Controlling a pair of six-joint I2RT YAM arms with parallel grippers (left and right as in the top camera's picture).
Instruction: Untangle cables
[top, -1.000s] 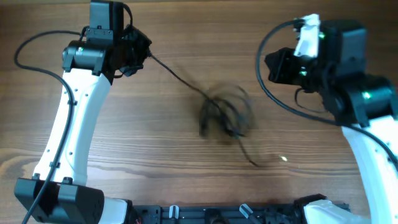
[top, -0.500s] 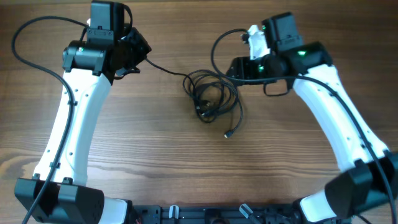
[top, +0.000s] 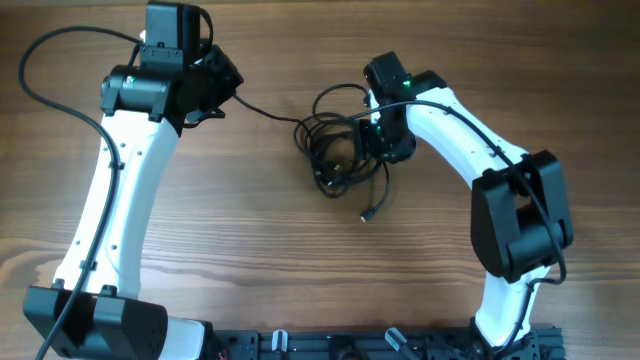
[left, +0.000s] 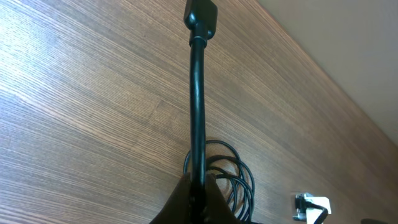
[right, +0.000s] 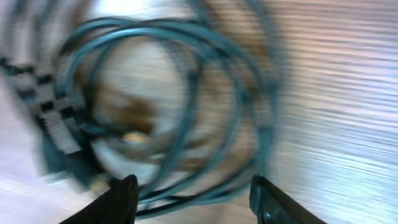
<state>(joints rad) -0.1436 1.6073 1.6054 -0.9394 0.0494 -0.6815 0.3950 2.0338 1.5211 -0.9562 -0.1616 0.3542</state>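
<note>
Nearest the arm bases, on the wooden table (top: 250, 260), you have a loose plug connector (top: 367, 215) lying on the bare wood at the end of one strand. That strand curves up into the cables (top: 322, 170), a tangled coil of thin black loops sitting near the middle of the table.

Your right gripper (top: 383, 140) is down at the right edge of that coil. Its wrist view is badly blurred, but it shows the two fingers (right: 127, 198) spread apart with the loops (right: 266, 124) lying beyond and between them, nothing pinched.

Farther back and to the left, a single strand leaves the coil and runs to your left gripper (top: 228, 88). In the left wrist view this gripper (left: 196, 186) is clamped on that strand (left: 198, 93), which stands straight past the fingertips and ends in a second plug (left: 200, 18). The coil shows just behind the fingers there.
</note>
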